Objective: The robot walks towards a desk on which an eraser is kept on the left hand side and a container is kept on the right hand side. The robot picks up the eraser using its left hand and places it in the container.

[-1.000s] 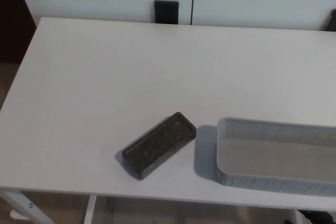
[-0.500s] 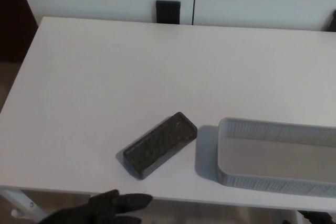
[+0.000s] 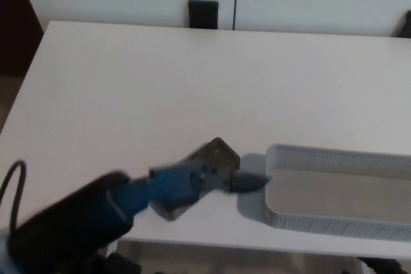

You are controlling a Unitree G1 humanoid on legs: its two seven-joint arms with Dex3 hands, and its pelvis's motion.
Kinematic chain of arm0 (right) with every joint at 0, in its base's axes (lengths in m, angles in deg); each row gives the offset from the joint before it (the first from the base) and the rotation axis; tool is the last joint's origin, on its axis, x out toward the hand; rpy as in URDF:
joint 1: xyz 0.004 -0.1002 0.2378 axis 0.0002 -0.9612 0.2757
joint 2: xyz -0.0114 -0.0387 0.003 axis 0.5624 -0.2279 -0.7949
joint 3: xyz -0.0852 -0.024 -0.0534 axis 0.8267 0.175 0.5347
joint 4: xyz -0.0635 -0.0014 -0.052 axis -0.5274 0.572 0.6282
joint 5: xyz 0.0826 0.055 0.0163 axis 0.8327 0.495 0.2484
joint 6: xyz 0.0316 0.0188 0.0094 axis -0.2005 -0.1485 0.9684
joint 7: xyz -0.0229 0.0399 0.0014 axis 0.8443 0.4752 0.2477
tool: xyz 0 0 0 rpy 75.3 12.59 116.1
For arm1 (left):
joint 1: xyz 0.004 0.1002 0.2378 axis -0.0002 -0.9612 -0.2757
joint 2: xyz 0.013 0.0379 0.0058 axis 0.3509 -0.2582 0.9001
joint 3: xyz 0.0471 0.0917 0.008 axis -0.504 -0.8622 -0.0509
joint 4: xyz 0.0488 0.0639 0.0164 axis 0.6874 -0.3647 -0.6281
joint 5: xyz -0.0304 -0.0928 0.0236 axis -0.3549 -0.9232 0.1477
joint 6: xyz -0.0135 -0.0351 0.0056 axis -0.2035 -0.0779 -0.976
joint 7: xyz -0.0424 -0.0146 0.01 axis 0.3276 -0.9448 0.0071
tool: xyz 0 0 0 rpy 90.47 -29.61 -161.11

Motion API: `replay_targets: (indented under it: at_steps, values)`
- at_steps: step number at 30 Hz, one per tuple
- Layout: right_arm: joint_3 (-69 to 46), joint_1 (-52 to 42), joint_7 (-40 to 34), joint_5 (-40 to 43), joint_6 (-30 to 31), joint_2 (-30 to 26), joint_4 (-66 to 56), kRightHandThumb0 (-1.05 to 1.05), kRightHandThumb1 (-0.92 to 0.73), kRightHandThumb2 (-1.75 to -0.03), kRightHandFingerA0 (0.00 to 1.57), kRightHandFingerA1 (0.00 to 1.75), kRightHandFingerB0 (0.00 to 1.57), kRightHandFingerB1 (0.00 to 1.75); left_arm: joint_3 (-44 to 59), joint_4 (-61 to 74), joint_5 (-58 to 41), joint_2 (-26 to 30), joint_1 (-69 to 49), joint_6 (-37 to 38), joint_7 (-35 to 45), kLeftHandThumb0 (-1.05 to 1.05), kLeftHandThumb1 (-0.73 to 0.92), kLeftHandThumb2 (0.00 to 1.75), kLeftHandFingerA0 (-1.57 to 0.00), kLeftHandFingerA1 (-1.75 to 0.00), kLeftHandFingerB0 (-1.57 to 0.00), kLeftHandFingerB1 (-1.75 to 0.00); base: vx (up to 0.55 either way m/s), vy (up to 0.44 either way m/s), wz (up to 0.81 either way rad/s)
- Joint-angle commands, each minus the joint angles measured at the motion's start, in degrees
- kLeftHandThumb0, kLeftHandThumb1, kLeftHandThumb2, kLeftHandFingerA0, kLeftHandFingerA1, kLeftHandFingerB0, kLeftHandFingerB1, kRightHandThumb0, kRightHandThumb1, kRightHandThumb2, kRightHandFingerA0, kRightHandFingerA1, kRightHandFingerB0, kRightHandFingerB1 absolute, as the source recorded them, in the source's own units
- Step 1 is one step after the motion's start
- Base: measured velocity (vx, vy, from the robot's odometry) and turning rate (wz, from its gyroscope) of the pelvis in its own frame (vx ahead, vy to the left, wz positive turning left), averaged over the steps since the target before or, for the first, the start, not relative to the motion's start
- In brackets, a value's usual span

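Reaching over the eraser (image 3: 215,154): left hand (image 3: 192,181), motion-blurred, comes from the lower left | fingers: blur hides whether they are apart or closed | eraser: dark block flat on the white worktop (image 3: 128,88), just left of the grey mesh container (image 3: 334,187) | right hand: just a dark bit at the bottom right edge

The left arm is a thick, matte black forearm (image 3: 67,222), round in section, with a thin black cable (image 3: 9,184) looping off its outer side. Past the forearm comes a bright blue wrist section (image 3: 170,183). The left hand (image 3: 225,179) is dark, its fingers (image 3: 250,182) black and blurred to a tapering point.
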Motion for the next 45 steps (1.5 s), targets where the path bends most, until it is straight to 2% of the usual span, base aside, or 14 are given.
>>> replay_targets:
  at_steps: [1,4,5,14,16,17,18,22,25,26,38,39,40,45]
  values:
    - [1.39,-0.23,-2.93,-2.89,-1.15,-1.88,0.04,-0.39,-0.43,-0.89,0.28,1.03,0.13,0.66,-9.43,-6.27,38.9,-6.78,16.08,-12.02,-18.89,-0.43,0.46,0.64,0.0,0.0,-0.03,-0.23,0.0,0.0,0.0]
    - [1.42,0.29,-3.32,-2.88,-0.69,-1.85,0.66,-0.35,-0.36,-1.01,0.39,0.77,0.13,0.59,-13.43,-15.4,47.63,-8.38,18.46,-11.54,-23.96,-0.49,0.39,0.67,0.0,0.0,-0.05,-0.2,0.0,0.0,0.0]
    - [1.79,0.16,-2.77,-3.12,-1.05,-2.09,0.49,-0.39,-0.45,-0.88,0.3,1.02,0.12,0.62,-14.8,-18.55,49.82,-8.79,19.26,-11.87,-25.75,-0.49,0.37,0.66,0.0,0.0,-0.05,-0.2,0.0,0.0,0.0]
    - [1.72,-0.4,-1.7,-2.35,-0.74,-1.82,0.22,-0.33,-0.37,-1.01,0.31,0.73,0.12,0.59,-21.37,-32.14,55.94,-8.09,22.01,-18.09,-27.94,-0.6,0.39,0.7,0.0,0.0,-0.02,-0.09,0.0,0.0,0.0]
    - [1.69,-0.37,-1.4,-2.14,-0.8,-1.81,0.05,-0.33,-0.37,-1.02,0.31,0.74,0.12,0.6,-21.91,-35.42,56.44,-7.96,22.09,-17.74,-30.31,-0.59,0.38,0.7,0.0,0.0,-0.04,-0.12,0.0,0.0,0.0]
    - [1.97,-0.56,-1.23,-2.43,-1.14,-1.96,-0.07,-0.34,-0.44,-0.89,0.19,0.99,0.09,0.67,-22.5,-37.0,57.7,-7.82,21.99,-17.73,-31.9,-0.61,0.39,0.72,0.0,0.0,-0.05,-0.13,0.0,0.0,0.0]
    - [2.3,-0.72,-1.27,-2.81,-1.32,-2.09,-0.17,-0.35,-0.37,-1.02,0.33,0.75,0.13,0.6,-23.0,-38.04,58.84,-7.76,21.85,-17.92,-33.15,-0.61,0.39,0.72,0.0,0.0,-0.06,-0.15,0.0,0.0,0.0]
    - [3.18,-0.38,-2.05,-3.81,-1.58,-2.26,0.22,-0.34,-0.35,-1.01,0.26,0.71,0.14,0.61,-25.2,-43.01,62.91,-8.12,21.24,-18.9,-39.79,-0.61,0.39,0.72,0.0,0.0,-0.07,-0.19,0.0,0.0,0.0]
    - [3.58,-0.28,-2.11,-4.0,-1.45,-2.17,0.33,-0.36,-0.42,-0.87,0.24,0.96,0.11,0.64,-26.54,-45.12,65.01,-8.65,21.04,-20.4,-42.05,-0.61,0.39,0.71,0.0,0.0,-0.09,-0.22,0.0,0.0,0.0]
    - [4.16,-0.47,-2.56,-4.65,-1.64,-2.16,0.15,-0.35,-0.34,-1.0,0.4,0.78,0.15,0.61,-27.36,-46.53,65.63,-9.0,20.96,-21.28,-42.93,-0.58,0.37,0.69,0.0,0.0,-0.08,-0.22,0.0,0.0,0.0]
    - [6.72,-1.03,-2.64,-6.91,-3.58,-3.09,-0.39,-0.39,-0.33,-0.99,0.44,0.79,0.18,0.62,-30.24,-52.75,66.51,-10.54,23.25,-23.63,-45.46,-0.61,0.39,0.71,0.0,0.0,-0.07,-0.2,0.0,0.0,0.0]
    - [7.04,-0.99,-2.73,-7.28,-3.99,-3.29,-0.19,-0.42,-0.39,-0.88,0.4,1.03,0.16,0.69,-30.21,-52.76,66.19,-10.56,23.08,-23.29,-45.63,-0.6,0.38,0.71,0.0,0.0,-0.06,-0.19,0.0,0.0,0.0]
    - [7.2,-0.75,-2.71,-7.49,-4.88,-3.49,0.61,-0.4,-0.32,-0.99,0.5,0.83,0.2,0.64,-30.3,-52.84,66.21,-10.52,22.93,-23.11,-45.83,-0.6,0.38,0.71,0.0,0.0,-0.06,-0.19,0.0,0.0,0.0]
    - [8.23,-1.48,-2.42,-8.1,-4.91,-3.73,-0.56,-0.39,-0.33,-1.0,0.5,0.82,0.21,0.64,-31.7,-54.74,67.75,-10.64,23.35,-24.81,-46.24,-0.63,0.4,0.73,0.0,0.0,-0.05,-0.16,0.0,0.0,0.0]
